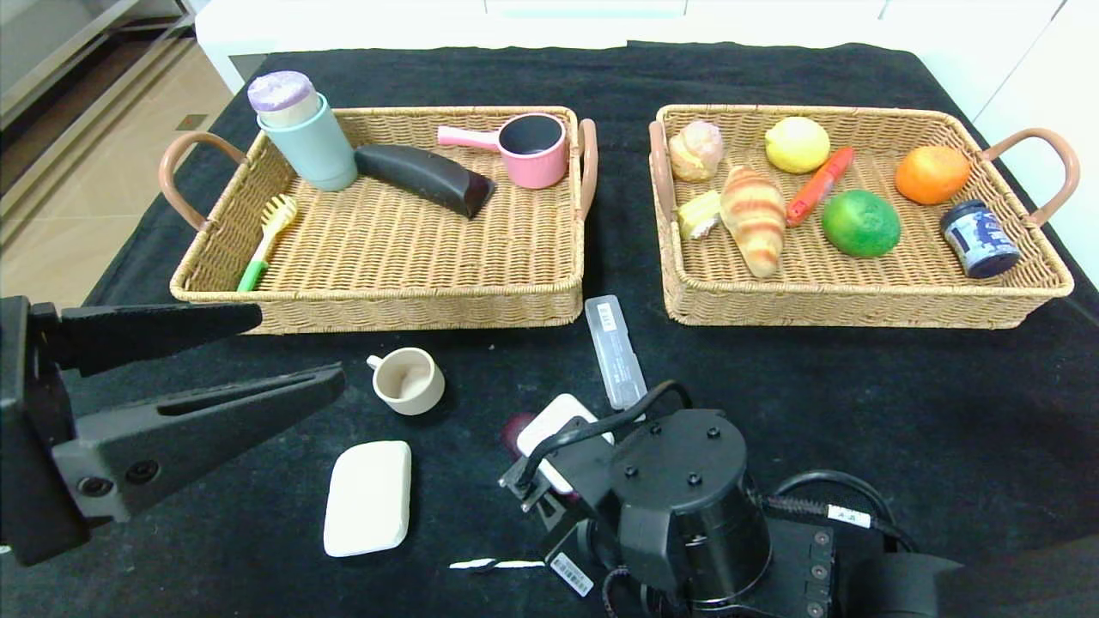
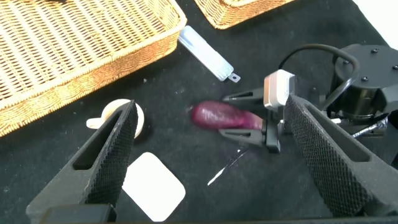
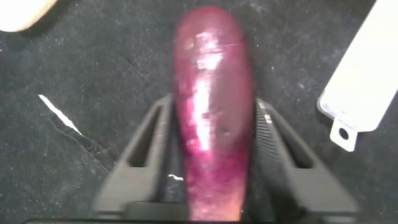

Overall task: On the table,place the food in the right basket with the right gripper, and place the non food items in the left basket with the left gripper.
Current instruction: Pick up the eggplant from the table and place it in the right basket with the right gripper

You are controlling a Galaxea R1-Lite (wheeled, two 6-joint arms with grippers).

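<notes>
A purple sweet potato point(image 3: 214, 118) lies on the black cloth in front of the baskets, and my right gripper point(image 3: 212, 104) is shut on it, one finger pressed to each side. The left wrist view shows that grip from the side, the sweet potato point(image 2: 221, 116) low on the cloth. From the head view only its tip point(image 1: 518, 427) shows beside the right arm. My left gripper point(image 1: 299, 348) hovers open and empty at the front left. Near it on the cloth are a beige cup point(image 1: 409, 380) and a white soap bar point(image 1: 367, 496); a pale flat case point(image 1: 615, 350) lies by the right arm.
The left basket point(image 1: 378, 300) holds a tumbler, a dark block, a pink pot and a brush. The right basket point(image 1: 859, 311) holds a croissant, pastries, a lemon, a lime, an orange, a red stick and a jar. A white scrap point(image 1: 496, 564) lies by the right arm.
</notes>
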